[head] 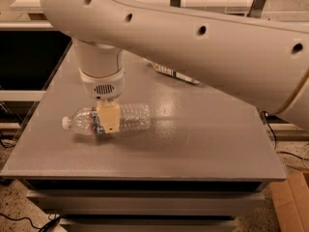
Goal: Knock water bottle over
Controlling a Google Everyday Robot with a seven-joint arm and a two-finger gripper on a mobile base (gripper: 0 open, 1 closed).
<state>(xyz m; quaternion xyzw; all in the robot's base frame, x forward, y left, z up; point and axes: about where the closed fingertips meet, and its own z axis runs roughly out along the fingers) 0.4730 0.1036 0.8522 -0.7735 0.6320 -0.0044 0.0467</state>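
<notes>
The gripper (110,122) hangs straight down from the big white robot arm (203,42). Its tan end is right against the middle of the clear ribbed plastic water bottle with a white cap (133,118). This bottle lies on its side on the grey table top (207,144), directly under the gripper. Its cap points out to the left of the gripper, its base to the right, and the red and blue label band sits just beside the tan end. Whether the gripper is grasping the bottle or only standing in front of it, released, I cannot tell; the tan end covers that part of the bottle.

In my judgement the bottle lies flat because the gripper has brought it down on its side, so the task looks finished or nearly so. The gripper is low and close because it either still holds the bottle or has only just let go of it.

Beyond the gripper, further back and to its right, a second bottle with a large white label (175,74) also lies on the table, half hidden under the arm and well apart. It is not the target.
</notes>
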